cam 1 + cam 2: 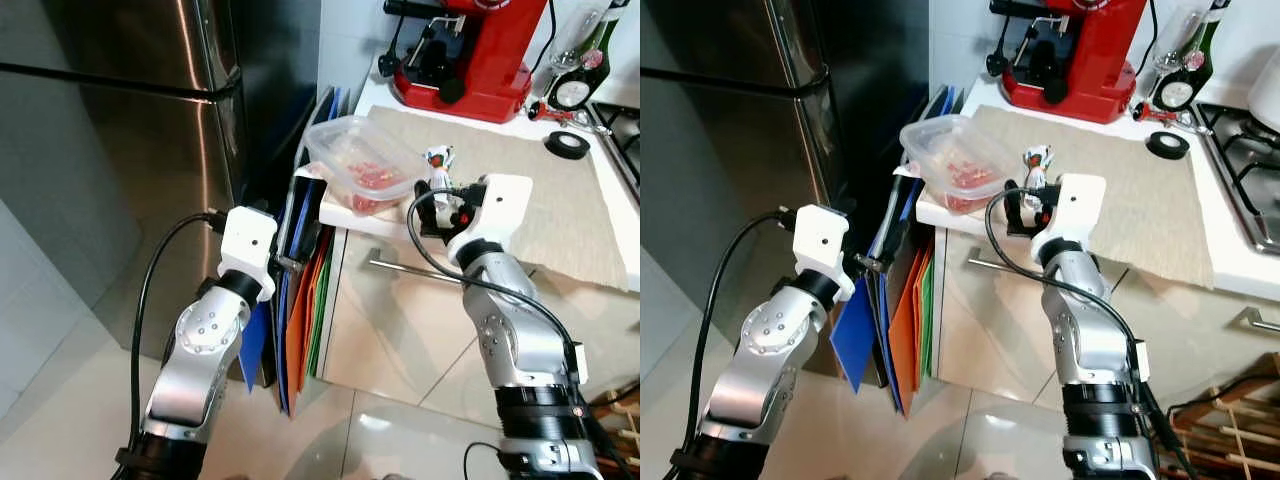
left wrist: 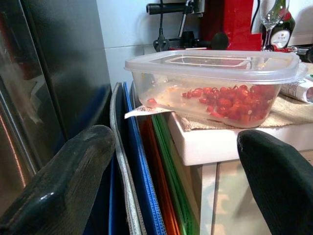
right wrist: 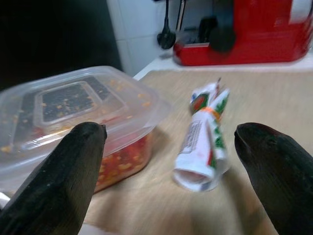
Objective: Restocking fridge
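Between the spread fingers of the right gripper (image 3: 168, 171), 1 small rolled tube (image 3: 204, 142) with a red, green and white label is seen lying on the beige mat (image 1: 560, 215); its print is too blurred to be read. Just beside the tube, 1 clear lidded container (image 1: 362, 160) of chopped red pieces is set at the near left corner of the counter (image 1: 390, 226), its body overhanging the edge slightly. The fingers of the right gripper are held apart and nothing is touched by them.

The left gripper (image 2: 171, 176) is held lower, off the counter's corner, with its 2 fingers also wide apart and nothing between them; the container is faced from below rim level. A white label tab (image 2: 139, 112) is seen under the container, but no writing can be made out.

Between the counter side and the steel fridge (image 1: 120, 150), a narrow gap is packed with upright flat boards (image 1: 300, 320) in blue, orange and green. The fridge doors are closed.

Farther back on the counter, 1 red machine (image 1: 470, 55), 1 roll of black tape (image 1: 567, 145), 1 wine glass (image 2: 269, 17) and 1 dark bottle (image 2: 280, 29) with an unreadable label are seen.
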Controlling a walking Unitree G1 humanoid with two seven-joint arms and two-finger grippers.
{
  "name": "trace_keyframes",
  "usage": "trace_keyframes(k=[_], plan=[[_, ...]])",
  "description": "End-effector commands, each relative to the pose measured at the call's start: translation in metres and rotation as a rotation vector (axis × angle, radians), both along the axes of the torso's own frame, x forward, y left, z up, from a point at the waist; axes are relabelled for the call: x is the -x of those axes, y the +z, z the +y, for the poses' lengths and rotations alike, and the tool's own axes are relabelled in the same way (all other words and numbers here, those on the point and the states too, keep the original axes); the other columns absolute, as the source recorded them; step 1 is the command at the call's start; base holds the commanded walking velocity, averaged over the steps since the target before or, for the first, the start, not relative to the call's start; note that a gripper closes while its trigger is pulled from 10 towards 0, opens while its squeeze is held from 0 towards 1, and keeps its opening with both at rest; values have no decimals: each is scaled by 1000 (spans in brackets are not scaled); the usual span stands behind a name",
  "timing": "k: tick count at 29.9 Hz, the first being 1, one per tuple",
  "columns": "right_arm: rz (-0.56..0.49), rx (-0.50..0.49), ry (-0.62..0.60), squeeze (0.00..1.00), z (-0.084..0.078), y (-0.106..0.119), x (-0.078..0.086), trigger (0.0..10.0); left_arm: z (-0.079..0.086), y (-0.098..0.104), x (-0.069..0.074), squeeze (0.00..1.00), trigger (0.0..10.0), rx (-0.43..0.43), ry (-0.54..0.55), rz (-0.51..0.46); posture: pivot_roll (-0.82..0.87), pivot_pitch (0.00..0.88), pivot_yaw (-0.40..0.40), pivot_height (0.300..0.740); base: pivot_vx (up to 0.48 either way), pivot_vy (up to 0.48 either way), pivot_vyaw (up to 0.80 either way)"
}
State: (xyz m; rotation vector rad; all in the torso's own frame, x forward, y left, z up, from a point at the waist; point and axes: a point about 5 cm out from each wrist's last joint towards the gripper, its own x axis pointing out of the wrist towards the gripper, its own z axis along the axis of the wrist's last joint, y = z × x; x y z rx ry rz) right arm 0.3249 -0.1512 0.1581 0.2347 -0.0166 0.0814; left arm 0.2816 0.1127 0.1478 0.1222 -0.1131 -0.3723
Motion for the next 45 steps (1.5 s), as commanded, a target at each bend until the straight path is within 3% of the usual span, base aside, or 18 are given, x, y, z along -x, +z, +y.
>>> trace_keyframes(k=[1,5,16,22,38,39,40,45], plan=[[19,-45,6,0,-2,0,-1,10000,-1,2,-3,0,10000,-6,0,-2,-7,0,-20,740,0,0,0],[34,-137,59,0,3,5,-1,10000,-1,2,-2,0,10000,-6,1,-3,-6,0,-21,740,0,0,0],[34,-171,139,0,23,14,-8,10000,-2,4,-3,0,10000,-5,-3,-5,-9,0,-17,740,0,0,0],[43,-218,192,0,46,19,-15,10000,-3,4,-2,0,10000,-2,1,-5,-1,0,-20,740,0,0,0],[139,-234,117,0,45,1,-26,10000,-1,5,-2,0,10000,-3,4,-7,3,0,-17,740,0,0,0],[150,-241,110,0,44,0,-26,7882,-1,5,-2,0,10000,-3,4,-7,3,0,-17,740,0,0,0],[169,-260,95,0,42,-2,-27,275,-1,5,-2,0,10000,-3,3,-6,2,0,-17,740,0,0,0],[212,-312,65,0,37,-6,-30,0,-2,5,-2,0,10000,-2,1,-5,1,0,-17,740,0,0,0]])
